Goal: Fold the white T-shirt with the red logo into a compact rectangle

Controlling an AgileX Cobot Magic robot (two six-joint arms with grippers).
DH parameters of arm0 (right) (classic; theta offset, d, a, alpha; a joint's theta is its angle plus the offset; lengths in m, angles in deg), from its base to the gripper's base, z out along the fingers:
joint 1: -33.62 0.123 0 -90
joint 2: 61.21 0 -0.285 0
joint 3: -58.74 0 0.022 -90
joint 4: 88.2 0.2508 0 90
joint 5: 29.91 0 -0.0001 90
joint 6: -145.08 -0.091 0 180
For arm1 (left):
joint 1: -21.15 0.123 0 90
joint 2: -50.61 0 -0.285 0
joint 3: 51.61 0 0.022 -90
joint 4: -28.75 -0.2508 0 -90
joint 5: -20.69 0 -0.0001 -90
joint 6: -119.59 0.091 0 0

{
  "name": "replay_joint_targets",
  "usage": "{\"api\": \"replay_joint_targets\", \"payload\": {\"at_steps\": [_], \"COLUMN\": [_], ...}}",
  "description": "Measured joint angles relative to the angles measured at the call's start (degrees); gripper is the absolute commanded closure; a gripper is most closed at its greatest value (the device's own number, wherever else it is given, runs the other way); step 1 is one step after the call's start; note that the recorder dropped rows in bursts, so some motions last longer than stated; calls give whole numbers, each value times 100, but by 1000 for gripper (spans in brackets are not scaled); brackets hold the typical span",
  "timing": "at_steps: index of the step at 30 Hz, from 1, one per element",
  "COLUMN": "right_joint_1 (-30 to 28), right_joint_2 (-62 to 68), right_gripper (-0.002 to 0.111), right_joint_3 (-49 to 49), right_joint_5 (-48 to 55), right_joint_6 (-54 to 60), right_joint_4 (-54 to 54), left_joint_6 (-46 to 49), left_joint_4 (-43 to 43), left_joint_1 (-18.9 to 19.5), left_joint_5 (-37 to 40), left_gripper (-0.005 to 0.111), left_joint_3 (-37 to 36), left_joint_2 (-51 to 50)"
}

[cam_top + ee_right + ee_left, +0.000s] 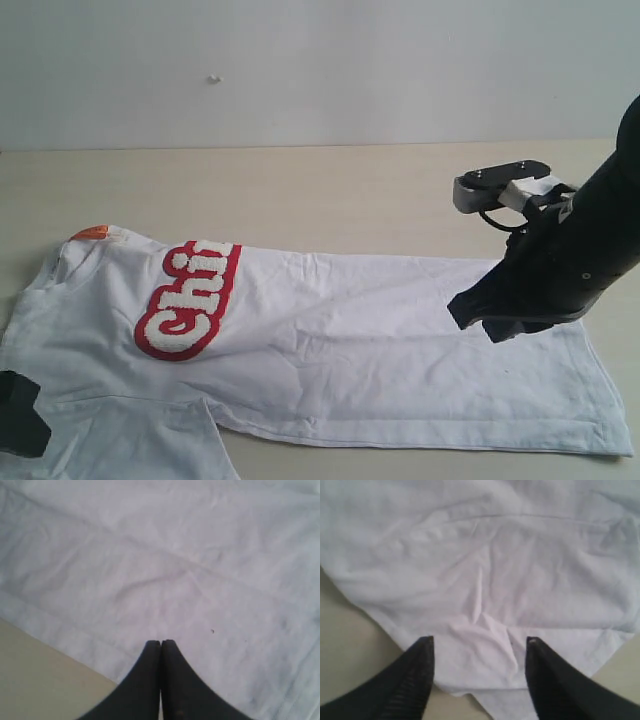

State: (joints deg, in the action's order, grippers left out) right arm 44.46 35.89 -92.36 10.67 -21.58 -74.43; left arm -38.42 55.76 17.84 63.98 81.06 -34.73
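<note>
One white T-shirt [350, 320], red logo [190, 300] showing

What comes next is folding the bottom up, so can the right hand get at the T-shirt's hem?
Probably yes: the right hand hangs over the white T-shirt near its hem, nothing lying between, though its jaws are shut and must open first.

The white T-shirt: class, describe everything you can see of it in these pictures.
The white short-sleeved cotton-looking T-shirt lies flat but wrinkled on the beige table, neck to the left of the exterior view, hem to the right. Its far side appears folded over, cutting the fuzzy red-and-white logo to "Chi". A small orange tag shows at the collar. The open left claw hangs over a cloth edge near the sleeve; the shut right claw is at the hem end, contact unclear.
</note>
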Motion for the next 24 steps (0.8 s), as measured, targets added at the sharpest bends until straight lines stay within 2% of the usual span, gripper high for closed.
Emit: {"api": "replay_joint_targets", "payload": {"at_steps": [5, 15, 19, 24], "right_joint_1": [0, 0, 0, 0], "right_joint_2": [0, 0, 0, -10], "right_gripper": [108, 108, 108, 108], "right_joint_3": [81, 85, 85, 85], "right_joint_5": [-23, -69, -93, -128], "right_joint_6": [0, 0, 0, 0], "right_joint_4": [20, 34, 44, 44], "left_joint_6": [-442, -550, -420, 172], "left_joint_4": [-84, 169, 385, 1074], "left_joint_1": [0, 0, 0, 0], "left_joint_5": [-36, -304, -332, -339], "left_gripper": [37, 37, 37, 37], "left_joint_3": [-276, -575, -586, -594], "left_joint_2": [14, -157, -353, -751]}}
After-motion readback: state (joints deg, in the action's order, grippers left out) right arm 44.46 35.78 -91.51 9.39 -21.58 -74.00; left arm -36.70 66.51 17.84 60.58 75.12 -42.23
